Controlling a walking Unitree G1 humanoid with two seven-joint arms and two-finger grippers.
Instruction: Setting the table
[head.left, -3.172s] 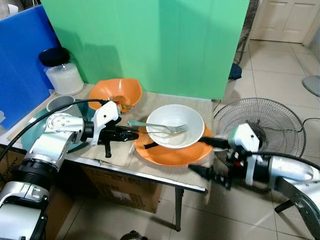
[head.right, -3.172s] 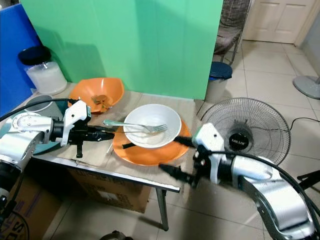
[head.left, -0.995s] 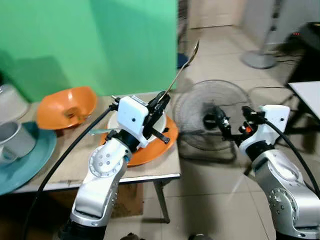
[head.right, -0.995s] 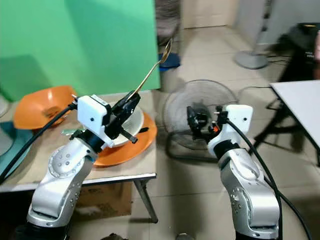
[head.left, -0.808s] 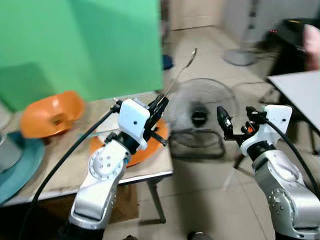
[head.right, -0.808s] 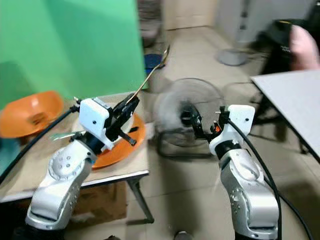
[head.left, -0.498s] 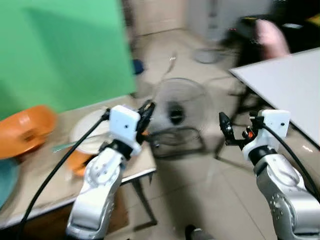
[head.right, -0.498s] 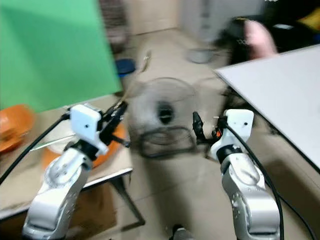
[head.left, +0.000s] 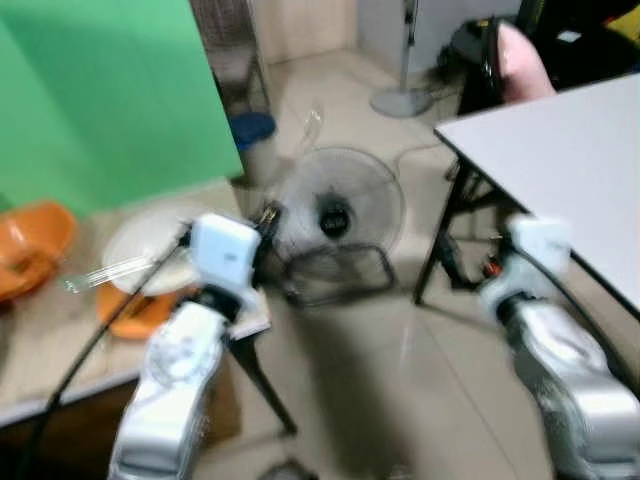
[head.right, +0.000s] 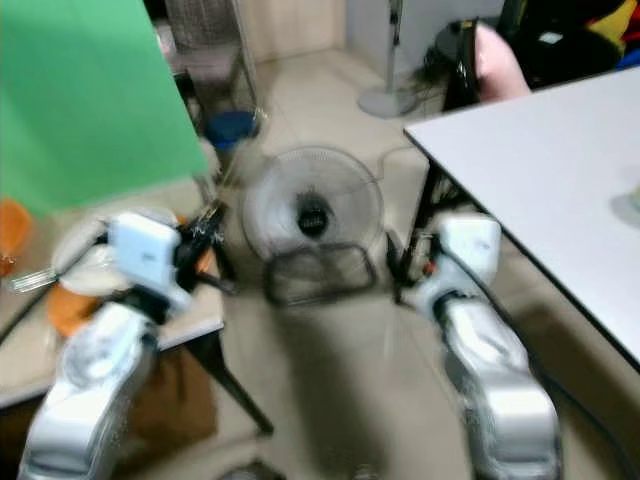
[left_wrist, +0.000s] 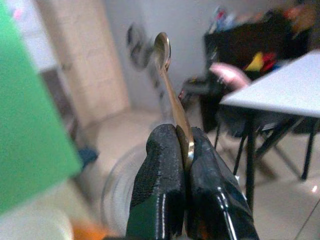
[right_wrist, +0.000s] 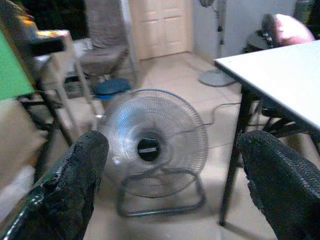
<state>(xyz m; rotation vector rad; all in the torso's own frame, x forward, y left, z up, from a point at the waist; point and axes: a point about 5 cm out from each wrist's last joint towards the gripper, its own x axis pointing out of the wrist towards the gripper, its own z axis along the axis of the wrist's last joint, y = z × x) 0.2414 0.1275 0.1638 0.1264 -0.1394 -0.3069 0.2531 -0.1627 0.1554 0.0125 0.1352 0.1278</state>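
Your left tool (left_wrist: 182, 165) is clamped on an upright spoon (left_wrist: 170, 95) for carrying to the white counter (head.right: 560, 170); your right tool (right_wrist: 175, 175) is spread apart, empty, facing the floor fan (right_wrist: 152, 145).

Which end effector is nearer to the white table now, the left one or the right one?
The right. The right end effector hangs by the legs of the white table, under its near edge. The left end effector, shut on the spoon, is on the near side of the floor fan.

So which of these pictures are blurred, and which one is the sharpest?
Both eye views are smeared by motion, the round metal floor fan soft; in the left wrist view the left gripper and slim metal spoon are sharp against a blurred background; the right wrist view is clearest.
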